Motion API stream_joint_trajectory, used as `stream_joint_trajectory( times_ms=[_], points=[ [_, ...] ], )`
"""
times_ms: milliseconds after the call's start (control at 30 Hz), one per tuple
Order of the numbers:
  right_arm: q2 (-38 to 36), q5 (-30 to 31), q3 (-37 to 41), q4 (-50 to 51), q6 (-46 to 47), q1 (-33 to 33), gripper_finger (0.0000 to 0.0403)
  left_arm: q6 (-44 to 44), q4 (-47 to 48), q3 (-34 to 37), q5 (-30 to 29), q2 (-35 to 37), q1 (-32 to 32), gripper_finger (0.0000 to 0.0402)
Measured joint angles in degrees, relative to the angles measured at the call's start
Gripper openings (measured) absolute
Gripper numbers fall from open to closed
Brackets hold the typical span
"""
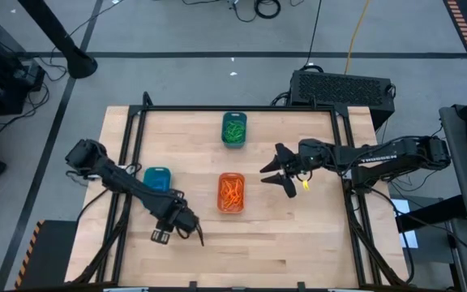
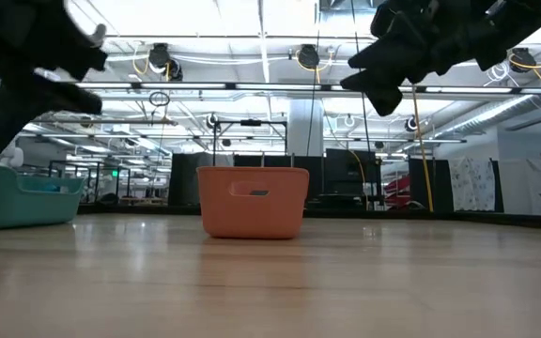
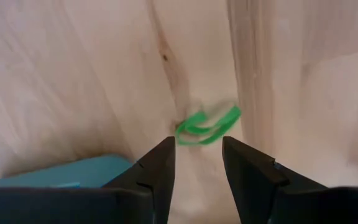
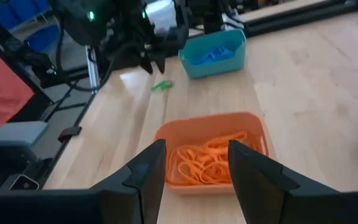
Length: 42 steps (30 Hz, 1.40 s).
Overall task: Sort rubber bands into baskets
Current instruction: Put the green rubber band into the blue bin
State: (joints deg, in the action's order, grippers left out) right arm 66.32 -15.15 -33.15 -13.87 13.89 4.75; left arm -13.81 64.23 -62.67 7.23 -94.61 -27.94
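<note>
Rubber band, thin green loop, on pale wood-grain table

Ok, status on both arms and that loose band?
Left gripper open above green rubber band on the table. Right gripper open, empty, beside orange basket. Nothing blocking.

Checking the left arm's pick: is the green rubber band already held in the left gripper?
No: the thin green rubber band lies on the wooden table just beyond the open left gripper.
</note>
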Motion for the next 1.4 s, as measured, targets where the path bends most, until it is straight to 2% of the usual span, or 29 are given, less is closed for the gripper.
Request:
stream_joint_trajectory(
  times_ms=[267,500,1400],
  points=[
    [0.0,0.02,0.0,-1.29,-1.07,0.0,0.0164,-0.87,-5.55,5.54,-0.45,0.02,-1.81,0.0139],
    [0.0,0.02,0.0,-0.41,-1.09,0.0,0.0164,0.18,-15.05,8.71,-0.22,0.02,-1.81,0.0139],
    [0.0,0.02,0.0,0.11,-1.53,0.0,0.0164,-0.07,-16.16,12.33,4.96,-2.25,-1.53,0.0138]
  ],
)
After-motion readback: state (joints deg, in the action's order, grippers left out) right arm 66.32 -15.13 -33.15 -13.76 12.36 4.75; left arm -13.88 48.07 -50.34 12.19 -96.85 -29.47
